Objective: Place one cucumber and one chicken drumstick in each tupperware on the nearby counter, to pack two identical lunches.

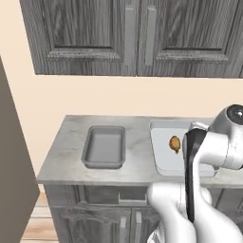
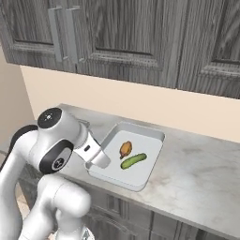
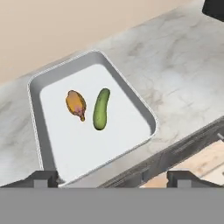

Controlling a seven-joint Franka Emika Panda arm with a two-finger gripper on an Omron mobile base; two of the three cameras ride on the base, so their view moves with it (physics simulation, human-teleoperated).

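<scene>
The larger tupperware (image 3: 118, 131) with a white floor lies on the marbled counter (image 3: 175, 78). In it a brown chicken drumstick (image 3: 76, 104) and a green cucumber (image 3: 101, 108) lie side by side, apart from each other. My gripper (image 3: 113, 177) hovers above the tray's near edge, open, with nothing between its fingertips (image 3: 43, 177). From the right base view the same tray (image 2: 136, 178) holds the drumstick (image 2: 125, 149) and cucumber (image 2: 133, 161). The smaller all-grey tupperware (image 1: 103, 148) stands empty to the left of the larger one (image 1: 161, 142), where the drumstick (image 1: 175, 144) shows beside my arm.
Dark wood-grain wall cabinets (image 1: 133, 38) hang over the counter (image 1: 71, 142). A tall grey-brown panel (image 1: 9, 166) stands at the counter's left end. A black object (image 3: 214, 8) sits at the far edge of the hand view. Bare counter (image 2: 197, 168) stretches right of the larger tray.
</scene>
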